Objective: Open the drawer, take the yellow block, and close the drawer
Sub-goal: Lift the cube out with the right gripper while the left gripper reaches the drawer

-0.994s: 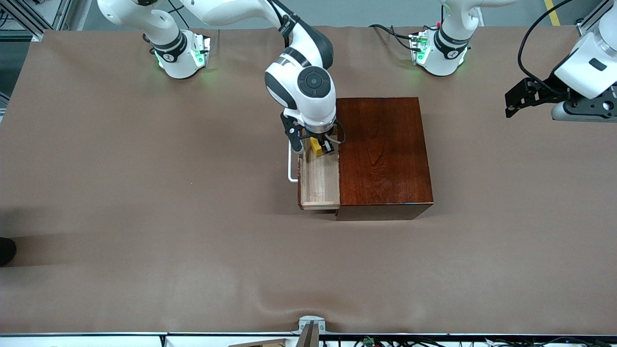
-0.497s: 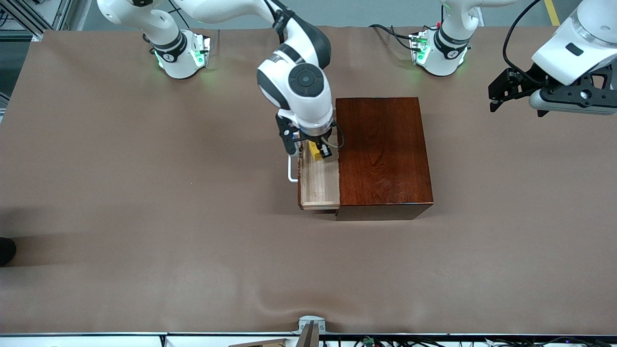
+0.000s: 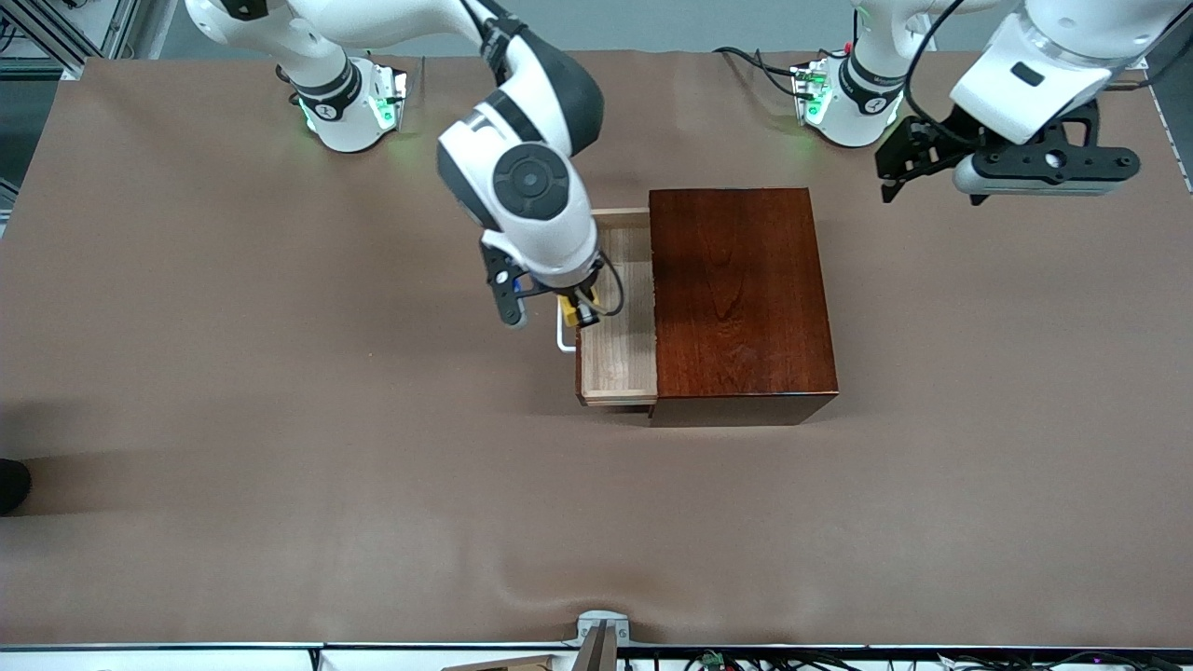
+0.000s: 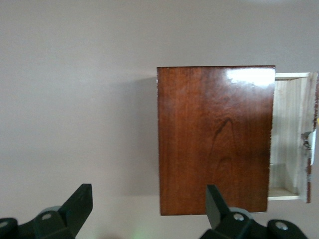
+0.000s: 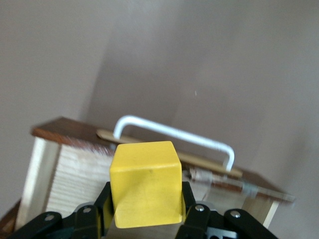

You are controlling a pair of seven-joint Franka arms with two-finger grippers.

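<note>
drawer (image 3: 617, 359) handle (image 3: 562, 337) half hidden by right gripper (image 3: 578, 312)

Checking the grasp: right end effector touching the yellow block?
Touching. Right wrist view shows the right end effector shut on the yellow block, fingers pressed against both its sides.

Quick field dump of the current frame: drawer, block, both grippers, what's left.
drawer: open, pulled out of the box toward the right arm's end of the table; pale inside shows nothing in it
handle: white loop on the drawer front
block: yellow, lifted, over the drawer's front edge by the handle
right gripper: shut on the block
left gripper: open, holding nothing, in the air over the left arm's end of the table, moving toward the drawer box
left to do: set the block down, close the drawer
</note>
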